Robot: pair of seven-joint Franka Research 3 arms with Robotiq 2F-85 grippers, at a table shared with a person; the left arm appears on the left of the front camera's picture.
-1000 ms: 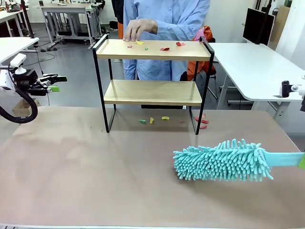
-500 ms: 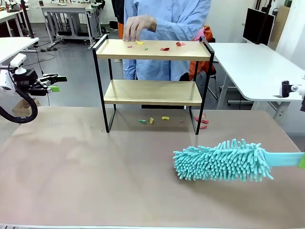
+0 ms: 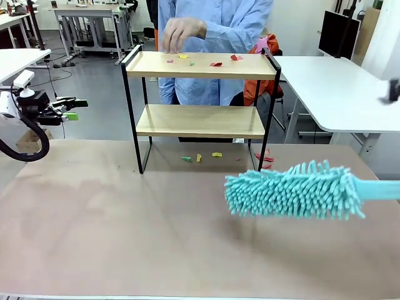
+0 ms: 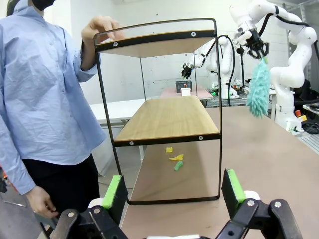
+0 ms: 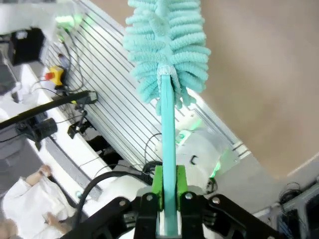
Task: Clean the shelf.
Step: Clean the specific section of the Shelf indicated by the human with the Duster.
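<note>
Because the shelf [image 3: 200,120] stands on thin legs midway along the surface's [image 3: 125,231] far edge, a hard sweep of the duster [image 3: 294,190] might tip it; the person's hand [image 3: 181,32], over its top board's left end, could be struck; the right pincer [image 5: 168,186] clamps the duster's handle; the left pincer [image 3: 72,109] gapes wide, empty, off the left edge.

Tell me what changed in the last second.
The duster, clamped in the right tool, rose from the table and now hangs above it. Unchanged: the left tool, open at the left; the shelf; the scraps on and under it; the person's hand over the top board.
</note>
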